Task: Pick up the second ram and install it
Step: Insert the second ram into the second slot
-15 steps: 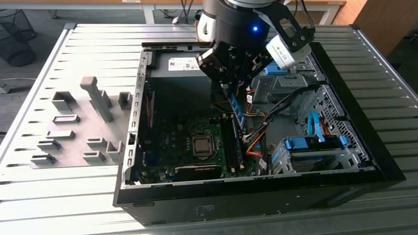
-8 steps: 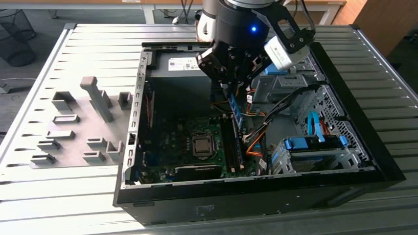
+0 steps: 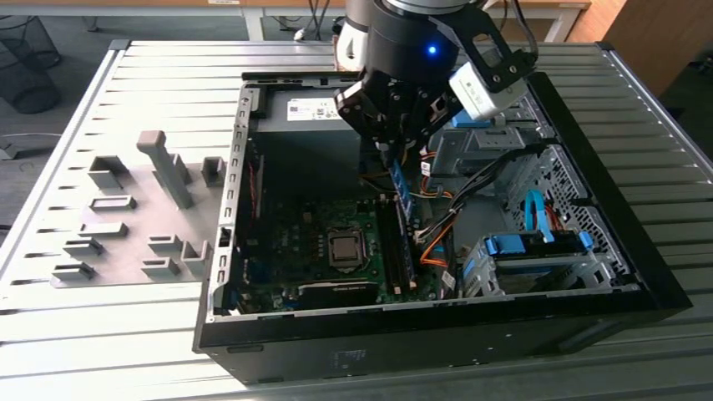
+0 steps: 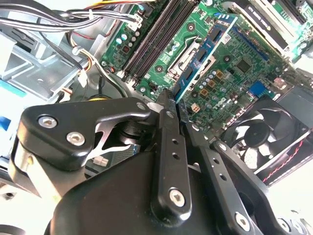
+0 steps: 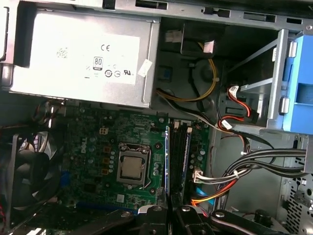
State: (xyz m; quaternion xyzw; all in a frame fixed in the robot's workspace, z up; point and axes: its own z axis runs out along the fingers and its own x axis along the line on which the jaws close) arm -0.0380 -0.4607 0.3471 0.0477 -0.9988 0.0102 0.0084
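A: Ram (image 3: pixel 398 185) status: pinched edge-on between the gripper (image 3: pixel 392 155) fingers, hanging straight below them over the open case (image 3: pixel 624 276). Picked up, not seated yet.

B: Confirmed from the wrist?

A: Yes. In the second wrist view the two fingers (image 4: pixel 168 147) are pressed together on the stick's near end, and the ram (image 4: pixel 203 54) runs away from the tips, out over the board (image 4: pixel 244 58). In the first wrist view the ram (image 5: pixel 167 156) shows as a thin blue edge rising from the gripper (image 5: pixel 168 209), just beside the slots (image 5: pixel 182 152).

B: Touching the slots?

A: Can't tell. In the exterior view its lower end is near the slots (image 3: pixel 392 251), apart from them as far as I can judge. So: pick done, lining up roughly there, push-in left.

B: Counts?

A: One arm, one gripper, one ram in hand. Slots: I count four dark parallel ones in the second wrist view (image 4: pixel 156 34), beyond the fingertips. Can't tell whether another stick already sits in one. One CPU socket (image 5: pixel 132 165), off to the side of the held stick. One fan (image 4: pixel 254 132) beside the fingers. One power supply (image 5: pixel 80 54) near the gripper. Blue brackets (image 3: pixel 535 244): at least one in the drive cage, beside the gripper. Grey holder (image 3: pixel 134 221) outside the case: several blocks on it, well apart from the gripper.
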